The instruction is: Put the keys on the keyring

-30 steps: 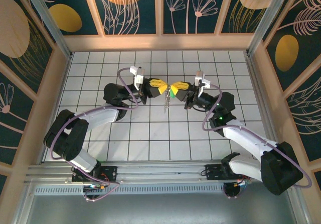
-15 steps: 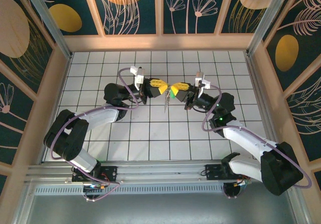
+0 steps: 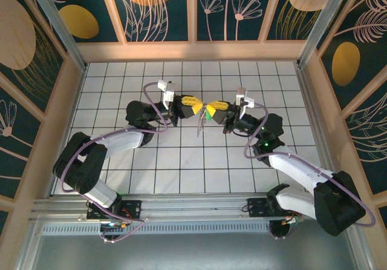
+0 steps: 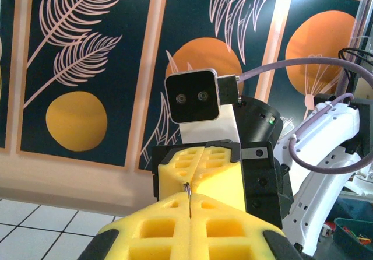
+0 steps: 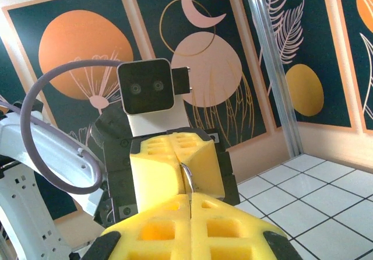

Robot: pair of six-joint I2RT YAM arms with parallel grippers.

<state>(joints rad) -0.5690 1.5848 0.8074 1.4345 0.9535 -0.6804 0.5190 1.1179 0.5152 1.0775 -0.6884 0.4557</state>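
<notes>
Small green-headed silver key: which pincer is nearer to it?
Right. The right pincer holds the small green-headed silver key at its tip; the left pincer faces it, slightly apart.

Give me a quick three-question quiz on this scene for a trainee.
1. True or false: the left gripper and the right gripper have their fingers open.
2. The head of the key is: A red, B green, C blue.
3. Which gripper is the key nearest?
Key: 1 false, both are shut; 2 B; 3 the right gripper.
</notes>
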